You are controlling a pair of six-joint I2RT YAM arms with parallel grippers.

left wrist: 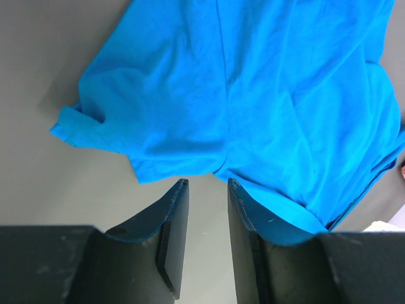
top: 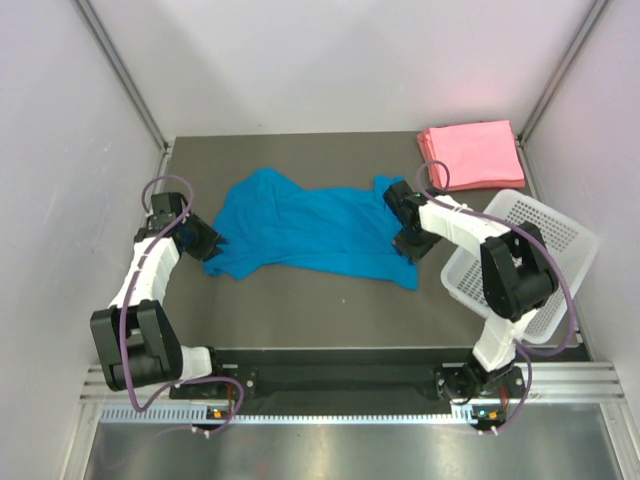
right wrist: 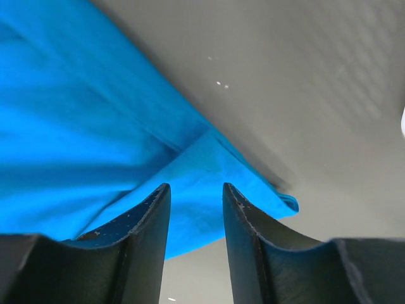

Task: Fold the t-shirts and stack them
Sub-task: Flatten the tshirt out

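Bright blue t-shirt (top: 300, 225), creased, loosely flat, unfolded, with both arms' jaws apart and empty at either end.

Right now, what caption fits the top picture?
Left hand and right hand flank a rumpled blue t-shirt; folded pink shirts and white basket sit nearby.
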